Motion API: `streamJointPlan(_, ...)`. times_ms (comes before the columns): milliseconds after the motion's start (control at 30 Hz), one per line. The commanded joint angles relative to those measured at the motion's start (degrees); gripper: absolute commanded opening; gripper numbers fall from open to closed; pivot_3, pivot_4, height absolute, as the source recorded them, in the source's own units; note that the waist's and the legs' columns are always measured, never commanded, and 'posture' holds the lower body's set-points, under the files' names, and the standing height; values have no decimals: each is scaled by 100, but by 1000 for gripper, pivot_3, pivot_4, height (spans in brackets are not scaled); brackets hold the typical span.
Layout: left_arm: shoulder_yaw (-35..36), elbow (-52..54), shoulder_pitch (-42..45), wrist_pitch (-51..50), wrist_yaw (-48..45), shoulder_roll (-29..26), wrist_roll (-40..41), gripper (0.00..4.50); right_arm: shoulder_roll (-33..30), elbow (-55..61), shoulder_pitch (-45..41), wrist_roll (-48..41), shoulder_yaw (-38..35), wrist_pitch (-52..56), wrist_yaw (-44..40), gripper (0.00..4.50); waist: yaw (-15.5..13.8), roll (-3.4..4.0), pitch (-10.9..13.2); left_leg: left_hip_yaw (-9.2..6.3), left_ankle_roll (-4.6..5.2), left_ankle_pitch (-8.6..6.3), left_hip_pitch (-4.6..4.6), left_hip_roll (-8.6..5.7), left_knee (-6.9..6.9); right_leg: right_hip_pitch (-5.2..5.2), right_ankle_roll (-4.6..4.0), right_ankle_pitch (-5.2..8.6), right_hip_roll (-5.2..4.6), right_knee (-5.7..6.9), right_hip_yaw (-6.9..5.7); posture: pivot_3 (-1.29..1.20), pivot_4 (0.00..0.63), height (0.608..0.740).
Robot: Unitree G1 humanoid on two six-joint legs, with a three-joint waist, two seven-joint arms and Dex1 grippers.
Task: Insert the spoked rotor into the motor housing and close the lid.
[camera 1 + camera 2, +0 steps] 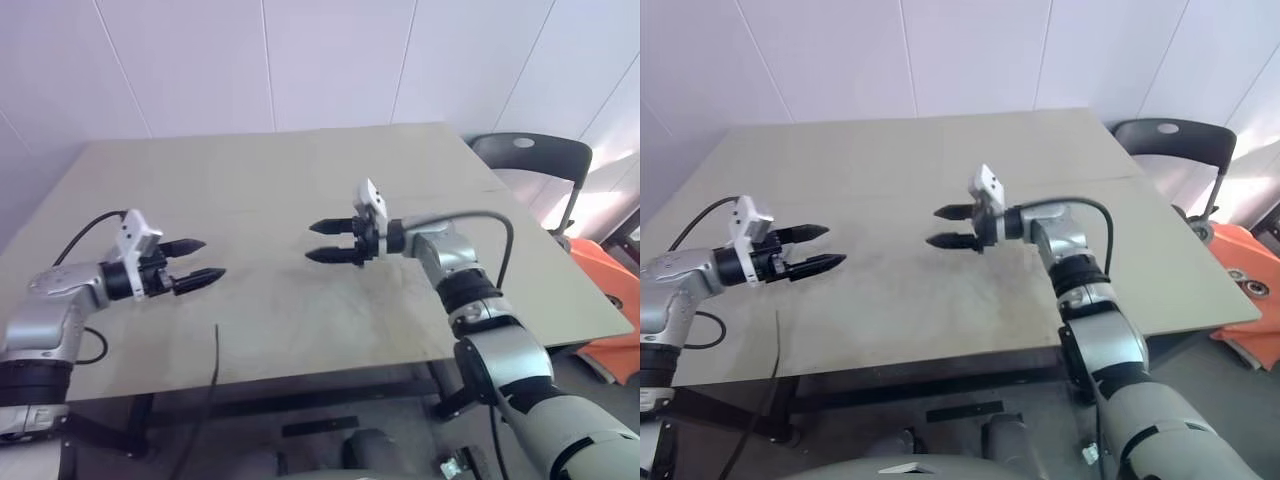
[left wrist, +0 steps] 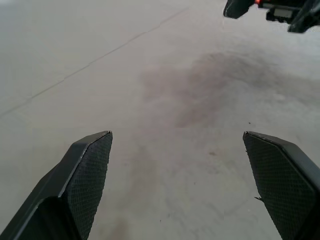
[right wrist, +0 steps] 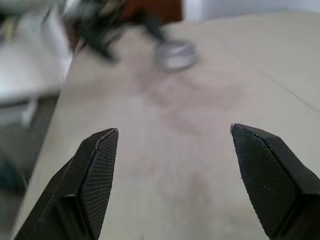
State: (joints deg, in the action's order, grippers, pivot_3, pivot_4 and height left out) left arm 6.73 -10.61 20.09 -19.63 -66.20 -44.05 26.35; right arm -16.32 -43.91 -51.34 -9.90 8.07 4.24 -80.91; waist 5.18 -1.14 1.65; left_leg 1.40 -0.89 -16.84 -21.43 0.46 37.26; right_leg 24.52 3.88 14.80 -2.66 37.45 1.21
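Robot arms hover over a bare beige worktop (image 1: 300,180), the left end effector (image 1: 195,262) and right end effector (image 1: 325,241) facing each other well apart, each with its two black fingers spread and holding nothing. A dark chair (image 1: 535,158) stands beyond the worktop's far right corner.

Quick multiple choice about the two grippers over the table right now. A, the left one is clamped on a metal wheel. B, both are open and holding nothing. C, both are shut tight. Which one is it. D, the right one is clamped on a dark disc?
B: the left gripper and the right gripper each show spread fingers with only bare table between them.
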Motion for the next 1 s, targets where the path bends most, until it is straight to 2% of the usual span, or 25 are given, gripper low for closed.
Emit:
streamJointPlan(33, -238, -34, 369, 321, -240, 129, -148, 4474, -190, 206, 4, 158, 127, -967, -337, 3762, 10, 0, 0, 0, 0, 0, 3, 0, 4, -4, 1, 0, 2, 2, 0, 0, 0, 740)
streamJointPlan(200, -652, -396, 791, 798, -487, 300, -540, 4474, -403, 474, 197, 57, 175, -1079, -740, 3762, 23, 0, 0, -2, 3, 2, 11, 5, 11, -8, 1, -1, 13, 14, 1, 0, 0, 740)
streamJointPlan(333, -813, -431, 1019, 819, -647, 475, -550, 4474, -521, 350, 226, 95, 116, -1170, -693, 3762, -11, -1, 0, -1, 4, 2, 9, 3, 22, -9, 1, -1, 12, 17, 2, 0, 0, 740)
streamJointPlan(633, -788, -237, 830, 673, -945, 476, -490, 4474, -696, 265, 163, 104, 117, -1114, -764, 3762, -144, 2, 2, -2, 6, 2, 8, 9, 58, -10, 1, 0, 21, 48, 2, 0, 0, 740)
streamJointPlan(1000, -642, -283, 827, 728, -782, 478, -522, 4474, -602, 12, -78, 149, 134, -1244, -695, 3762, -163, 2, 2, -5, 10, 1, 19, 9, 87, -34, 2, -1, 26, 58, 2, 0, 0, 740)
